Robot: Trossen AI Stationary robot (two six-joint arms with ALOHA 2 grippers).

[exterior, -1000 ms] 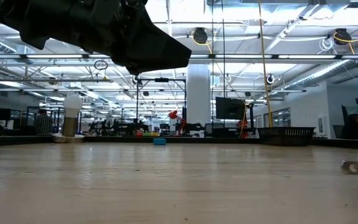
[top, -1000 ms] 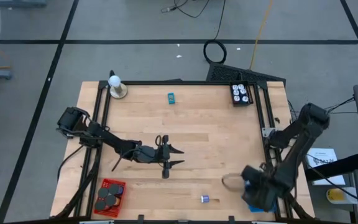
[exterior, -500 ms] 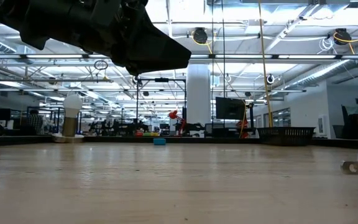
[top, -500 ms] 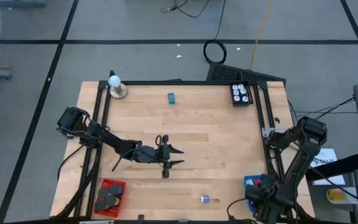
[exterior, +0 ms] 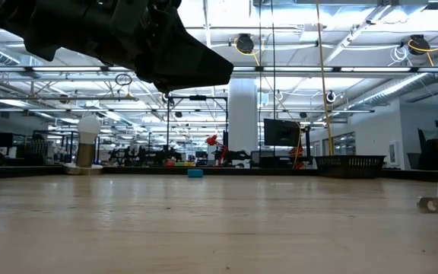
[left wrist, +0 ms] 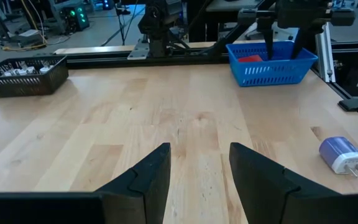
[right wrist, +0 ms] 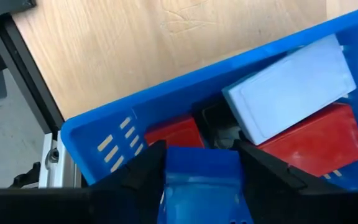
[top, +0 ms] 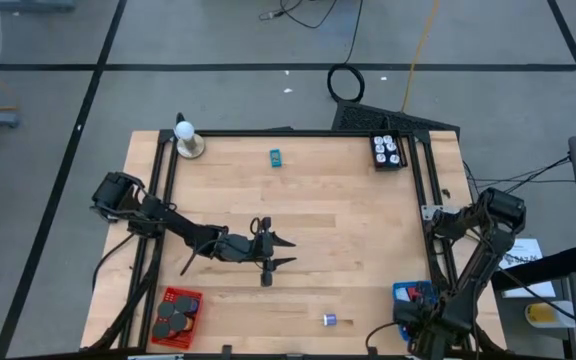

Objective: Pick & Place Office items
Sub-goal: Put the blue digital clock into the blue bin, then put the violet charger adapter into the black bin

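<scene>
While the high view shows the right hand (top: 420,322) only as a dark mass over the blue basket (top: 414,293) at the tabletop's (top: 348,220) near right corner, the right wrist view looks straight down into that basket (right wrist: 114,134): a blue block (right wrist: 202,186) sits between the 2 fingers (right wrist: 143,169), which touch its sides, above red blocks (right wrist: 316,140) and a pale blue block (right wrist: 291,87) lying with its long axis slanted across the basket. Whether the grip is firm or loosening I cannot tell.

Near the front edge lies a purple charger (top: 329,320); only the left wrist view shows its prongs (left wrist: 342,154), pointing toward the tabletop's left edge.

At mid-tabletop the left hand (top: 280,251) hovers, fingers moderately apart and holding nothing.

A red basket (top: 177,312) of black discs sits at the near left corner.

Farther back lie a teal piece (top: 276,156) and a black tray (top: 388,151).
</scene>
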